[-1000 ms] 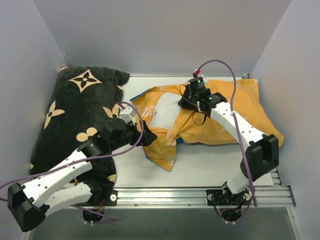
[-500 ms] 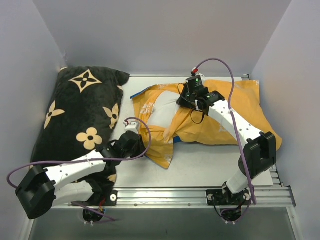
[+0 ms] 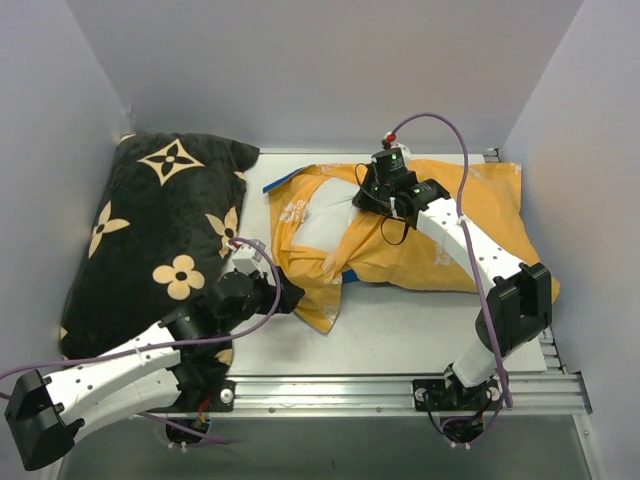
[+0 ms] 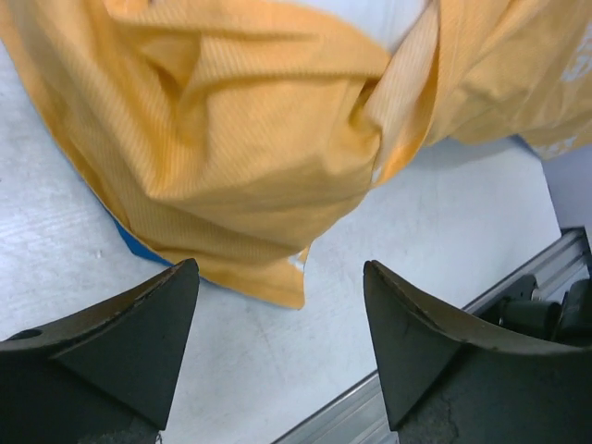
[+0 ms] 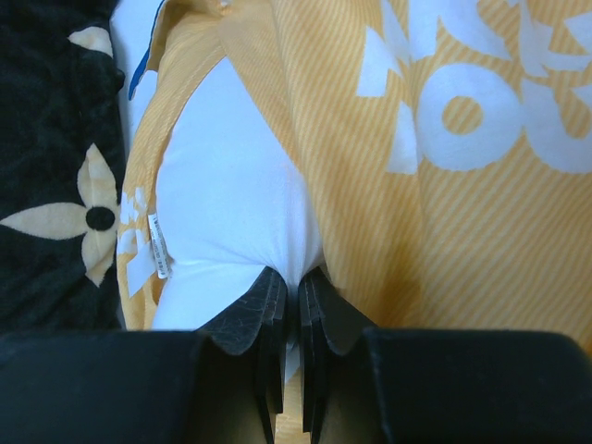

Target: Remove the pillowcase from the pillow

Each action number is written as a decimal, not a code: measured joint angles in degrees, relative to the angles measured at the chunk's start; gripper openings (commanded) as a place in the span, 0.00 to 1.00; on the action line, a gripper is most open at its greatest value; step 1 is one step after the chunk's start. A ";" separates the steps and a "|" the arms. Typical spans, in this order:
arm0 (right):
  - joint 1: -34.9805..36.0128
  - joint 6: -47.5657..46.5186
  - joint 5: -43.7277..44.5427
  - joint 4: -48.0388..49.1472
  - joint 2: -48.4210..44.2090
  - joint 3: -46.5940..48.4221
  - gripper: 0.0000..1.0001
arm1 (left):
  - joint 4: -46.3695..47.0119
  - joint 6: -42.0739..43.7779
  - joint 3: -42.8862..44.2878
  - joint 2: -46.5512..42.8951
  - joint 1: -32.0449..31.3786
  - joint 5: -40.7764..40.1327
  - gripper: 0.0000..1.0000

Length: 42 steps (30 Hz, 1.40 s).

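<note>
The pillowcase [image 3: 450,240] lies across the table's middle and right, turned orange-yellow side out with pale lettering and a thin blue edge. The white pillow [image 3: 320,228] shows through its open left end. My right gripper [image 3: 372,195] is shut on a pinch of the white pillow [image 5: 231,203] at the opening, with the orange pillowcase [image 5: 462,185] beside it. My left gripper [image 3: 296,297] is open and empty, low over the table, just short of the bunched lower corner of the pillowcase [image 4: 240,166], not touching it.
A black pillow with tan flower marks [image 3: 160,230] fills the left side and lies under my left arm. Purple-grey walls close in the left, back and right. A metal rail [image 3: 400,385] runs along the near edge.
My left gripper has stayed open and moved lower, toward the pillowcase's lower corner. The loose fabric has settled. My right gripper has stayed shut on the pillow.
</note>
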 measured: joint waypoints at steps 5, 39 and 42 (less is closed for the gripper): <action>0.00 0.00 0.00 0.00 0.00 0.00 0.00 | -2.40 0.61 7.69 4.81 0.09 -5.77 0.84; -5.03 3.74 -7.78 -5.66 3.87 7.85 0.00 | 4.96 -6.23 0.72 19.19 5.86 -2.10 0.00; -5.46 4.33 -9.38 -6.86 3.87 8.35 0.00 | 7.89 -7.91 -0.13 22.05 6.62 -1.66 0.00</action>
